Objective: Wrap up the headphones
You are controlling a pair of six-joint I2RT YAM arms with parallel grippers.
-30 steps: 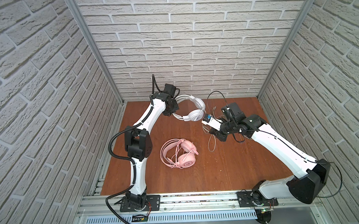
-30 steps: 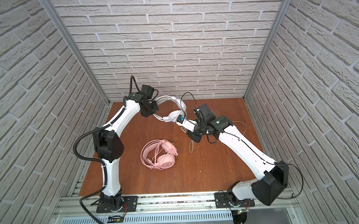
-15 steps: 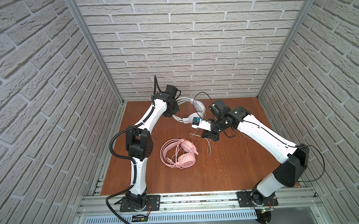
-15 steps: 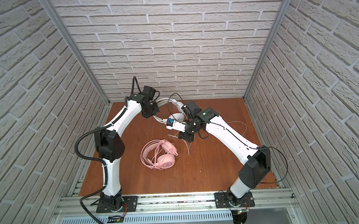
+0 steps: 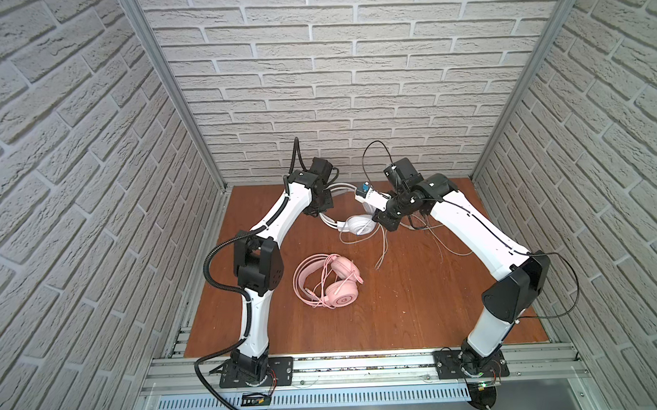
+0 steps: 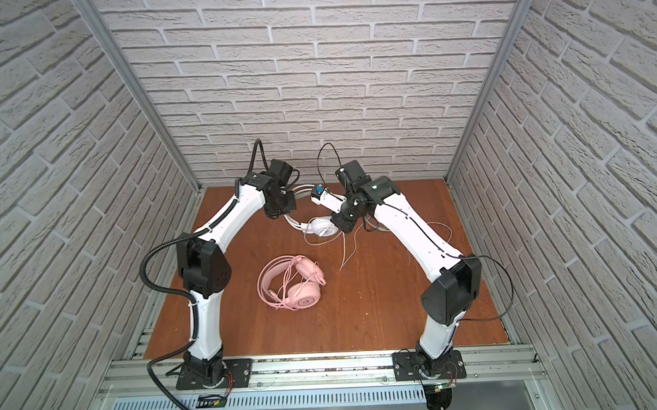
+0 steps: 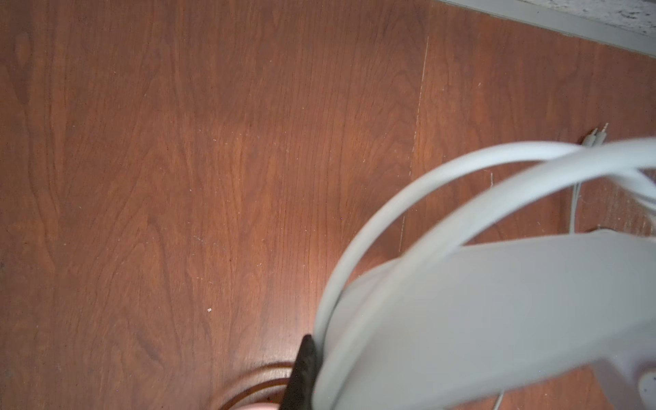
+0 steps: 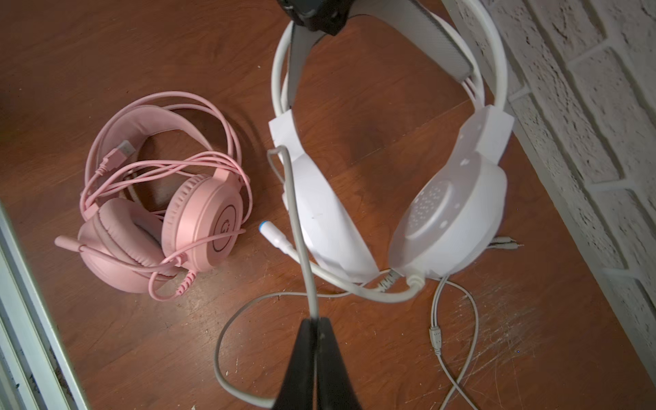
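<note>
Right gripper [image 8: 314, 321], jaws pinched on the grey cord [image 8: 298, 227], holds it slack for winding; beyond it the left gripper [image 8: 316, 14], clamped on the headband, steadies the white headphones [image 8: 443, 220]. Beside these lie the pink headphones [image 8: 170, 213], already wrapped. No legible writing.

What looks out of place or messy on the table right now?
The white headset's cord sprawls loose across the table instead of being wrapped, unlike the pink headset, whose cord is coiled on it. Scratches mark the wood near the wall.
</note>
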